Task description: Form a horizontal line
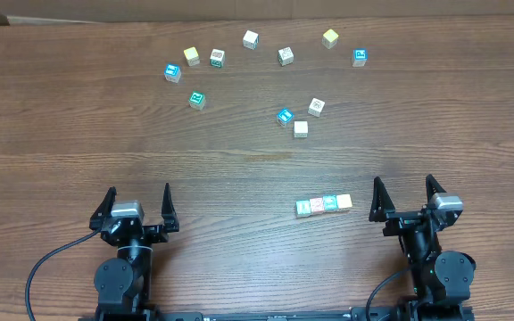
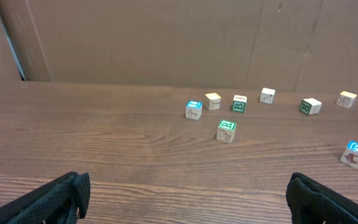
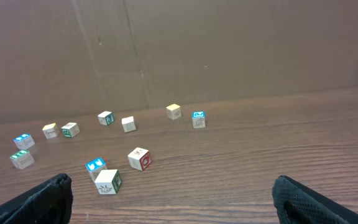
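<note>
Row-building looked close to finished. The short horizontal line of four small wooden cubes with teal, red, teal and pale yellow tops lay on the brown wood-grain table, just to the left of the right end effector and well to the right of the left end effector. Both end effectors were raised at the near edge with their fingers spread wide and nothing between them.

The cubes in the row appeared to touch, though its yellow end seemed to sit slightly farther out than its teal end. The scattered single wooden cubes lay well beyond both end effectors.

Neither wrist view showed the row, so any correction would probably have to rely on the overhead view. To do it well, the right end effector should approach from above, clear of the yellow end. It should close gently across the row's long sides to square it, then lift straight up so that no cube was dragged out of contact.
</note>
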